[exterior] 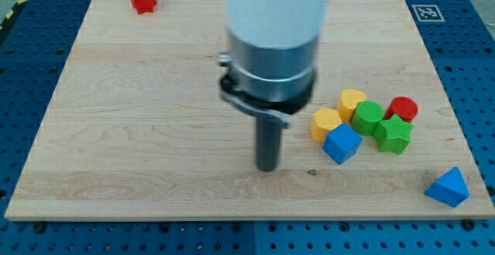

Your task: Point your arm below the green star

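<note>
Six blocks cluster right of my tip; blue cube sits between it and green star; no gripper fitted.

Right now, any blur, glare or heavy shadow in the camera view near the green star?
Camera view: lighting is even and soft, with no glare on the wooden board; the green star and its neighbours look sharp, with only faint shadows; the arm's pale upper body is close, large and slightly soft; my tip, at the star's left, is clearly visible.
</note>
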### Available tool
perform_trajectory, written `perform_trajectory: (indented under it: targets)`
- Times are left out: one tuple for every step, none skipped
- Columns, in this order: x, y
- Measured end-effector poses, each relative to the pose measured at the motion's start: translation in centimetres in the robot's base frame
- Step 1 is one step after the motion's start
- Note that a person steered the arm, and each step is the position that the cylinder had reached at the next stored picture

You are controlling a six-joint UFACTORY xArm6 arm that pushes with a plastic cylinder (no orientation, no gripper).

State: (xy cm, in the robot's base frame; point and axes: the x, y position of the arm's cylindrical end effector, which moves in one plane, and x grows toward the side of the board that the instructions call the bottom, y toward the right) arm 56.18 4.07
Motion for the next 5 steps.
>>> perform_trajectory:
  targets:
    - [0.7, 3.4]
    - [1.8, 6.1]
    - [2.1, 10.6]
    - [2.1, 15.1]
    - [1.8, 16.1]
